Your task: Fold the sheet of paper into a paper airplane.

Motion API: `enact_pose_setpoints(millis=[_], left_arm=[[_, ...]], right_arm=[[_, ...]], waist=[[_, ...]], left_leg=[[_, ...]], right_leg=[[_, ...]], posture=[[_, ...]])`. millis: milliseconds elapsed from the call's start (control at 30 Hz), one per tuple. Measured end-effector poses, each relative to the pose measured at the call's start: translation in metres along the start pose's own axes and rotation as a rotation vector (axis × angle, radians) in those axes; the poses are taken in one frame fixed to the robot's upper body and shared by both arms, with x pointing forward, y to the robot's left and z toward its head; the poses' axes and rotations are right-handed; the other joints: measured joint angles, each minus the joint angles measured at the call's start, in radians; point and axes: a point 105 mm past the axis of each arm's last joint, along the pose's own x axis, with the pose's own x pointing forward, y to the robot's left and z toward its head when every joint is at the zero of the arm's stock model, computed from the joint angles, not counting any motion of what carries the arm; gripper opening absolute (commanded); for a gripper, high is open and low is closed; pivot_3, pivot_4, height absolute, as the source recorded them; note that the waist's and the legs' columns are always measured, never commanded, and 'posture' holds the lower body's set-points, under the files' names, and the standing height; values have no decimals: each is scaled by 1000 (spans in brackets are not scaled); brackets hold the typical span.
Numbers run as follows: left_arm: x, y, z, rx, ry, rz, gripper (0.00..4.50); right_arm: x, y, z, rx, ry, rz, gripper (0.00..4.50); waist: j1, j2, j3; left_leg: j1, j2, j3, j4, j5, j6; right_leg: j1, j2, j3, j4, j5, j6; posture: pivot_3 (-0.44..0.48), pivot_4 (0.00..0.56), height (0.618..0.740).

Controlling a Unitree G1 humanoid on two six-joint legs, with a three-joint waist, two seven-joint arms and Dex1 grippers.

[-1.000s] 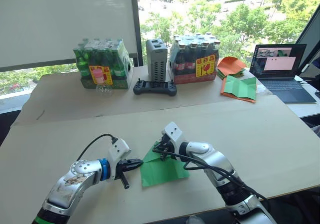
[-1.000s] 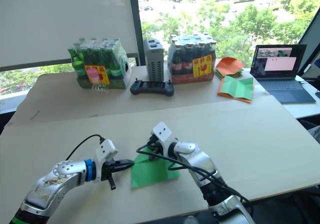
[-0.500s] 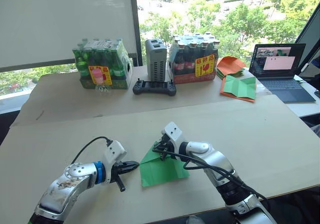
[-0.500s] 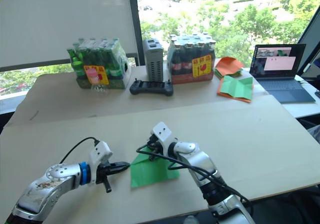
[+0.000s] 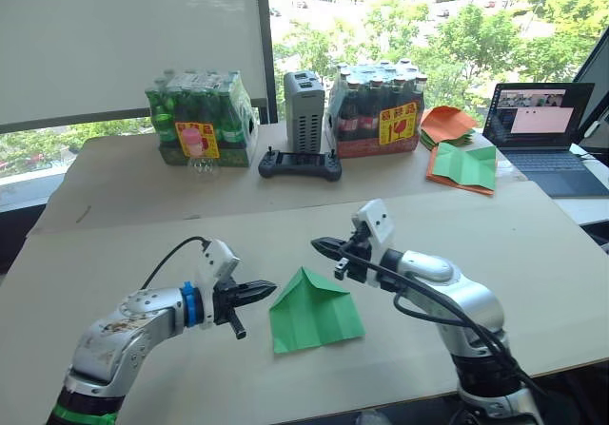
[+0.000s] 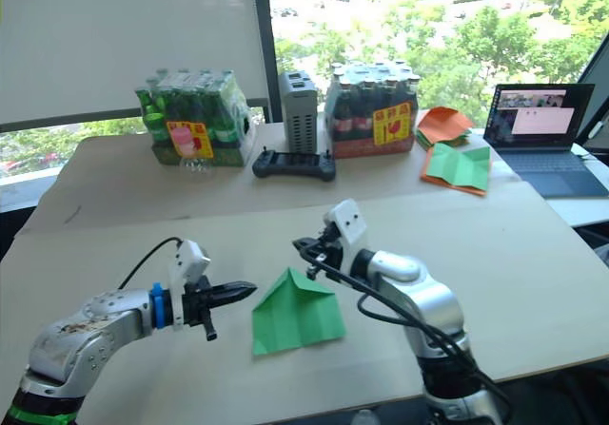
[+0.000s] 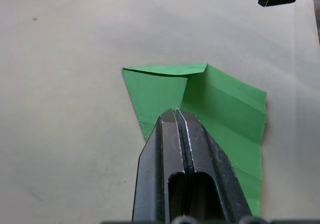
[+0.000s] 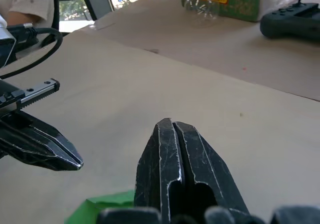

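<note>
Left gripper (image 5: 266, 289): fingers pressed together, clamped on nothing, tip just beside the far-left edge of the sheet of paper (image 5: 314, 311), low over the table (image 5: 533, 254). Probably parked there to pin or nudge that edge for the next crease. Right gripper (image 5: 320, 245): likewise closed and empty, raised above the sheet's far peak, apart from it, leaving the fold free.

Sheet lying flat on the table between both grippers, far corners already folded in to a point, so shaped like a little house; early in the folding, no slim wedge yet. One flap lifting slightly in the left wrist view, hence likely need for pressing down.

Farther back, well apart: two shrink-wrapped bottle packs (image 5: 200, 121), a grey box (image 5: 304, 111), a black controller (image 5: 300, 164), a laptop (image 5: 540, 125), spare green and orange paper (image 5: 461, 164).
</note>
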Motion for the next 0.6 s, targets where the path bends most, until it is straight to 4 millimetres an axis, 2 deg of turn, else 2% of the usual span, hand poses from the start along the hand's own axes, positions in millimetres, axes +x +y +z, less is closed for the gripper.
enact_pose_setpoints(millis=[100, 233, 433, 600], left_arm=[[9, 2, -8, -11, 14, 0, 24], [21, 7, -15, 12, 39, -9, 24], [34, 9, -29, 45, 91, -27, 24], [39, 8, -28, 98, 98, -39, 24]], right_arm=[[-14, -8, -20, 11, 87, -29, 0], [-35, -11, -36, -9, 188, -15, 0], [-49, -18, -49, -43, 281, -36, 0], [-62, -20, -68, -35, 386, -48, 0]], waist=[[5, 0, 0], [14, 1, 1], [15, 0, 2], [19, 0, 2]], left_leg=[[0, 0, 1, 0, 0, 0], [0, 0, 1, 1, 0, 0], [0, 0, 2, 1, 0, 1], [0, 0, 2, 2, 0, 1]], right_leg=[[-1, 0, 1, 0, 0, 0], [0, 0, 1, -1, 0, 0], [0, 0, 1, -1, 0, 0], [1, -1, 1, -1, 0, 0]], posture=[[0, 150, 735], [0, 150, 735], [0, 150, 735], [0, 150, 735]])
